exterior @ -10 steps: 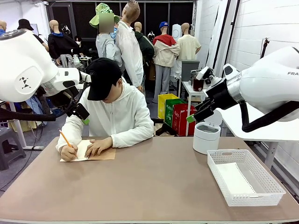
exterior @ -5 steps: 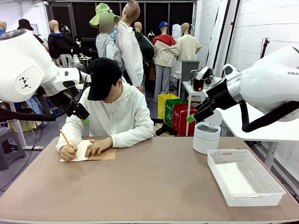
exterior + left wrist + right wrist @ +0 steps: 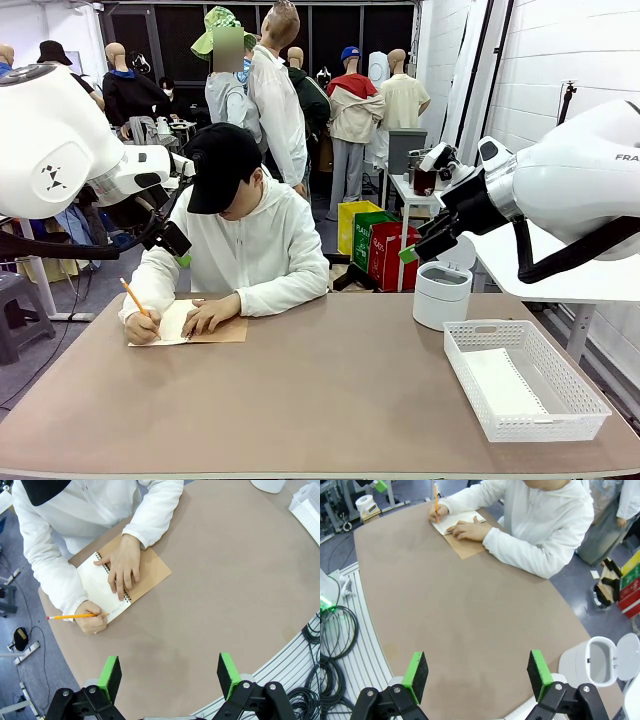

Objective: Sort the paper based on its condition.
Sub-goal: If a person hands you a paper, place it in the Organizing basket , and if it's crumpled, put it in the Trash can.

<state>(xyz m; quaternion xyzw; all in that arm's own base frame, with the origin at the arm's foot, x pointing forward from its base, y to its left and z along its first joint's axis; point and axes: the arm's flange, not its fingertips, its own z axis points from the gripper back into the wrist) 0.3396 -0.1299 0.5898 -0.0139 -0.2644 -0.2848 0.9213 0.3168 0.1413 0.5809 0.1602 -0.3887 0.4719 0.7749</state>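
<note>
- Looking down the left wrist view, you see the left claw [image 3: 169, 674] spread wide, its flat green pads [image 3: 110, 676] well apart over bare table, holding nothing.
- Your right claw [image 3: 477, 674] is just as wide, also empty, with matte black fingers and green pads at the bottom edge of its wrist view.
- The paper [image 3: 498, 385], a thin, smooth white rectangle, lies flat on the floor of the basket [image 3: 470, 398] at the lower right of the front view. A faint row of small holes runs along one long edge.
- That basket is white plastic, rectangular, with latticed walls.
- Just behind it stands a small white cylindrical bin [image 3: 441, 293] with its round lid flipped up.
- The table [image 3: 320, 400] is a dull brown, smooth slab with rounded corners.
- At the left of the front view, a person in a white hooded top bends over a spiral notebook [image 3: 150, 572] with a brown kraft cover folded open to a pale page.
- One hand [image 3: 122, 565] lies flat across the wire binding; the other hand [image 3: 92, 622] holds a slim orange pencil [image 3: 72, 616] at the page's edge.
</note>
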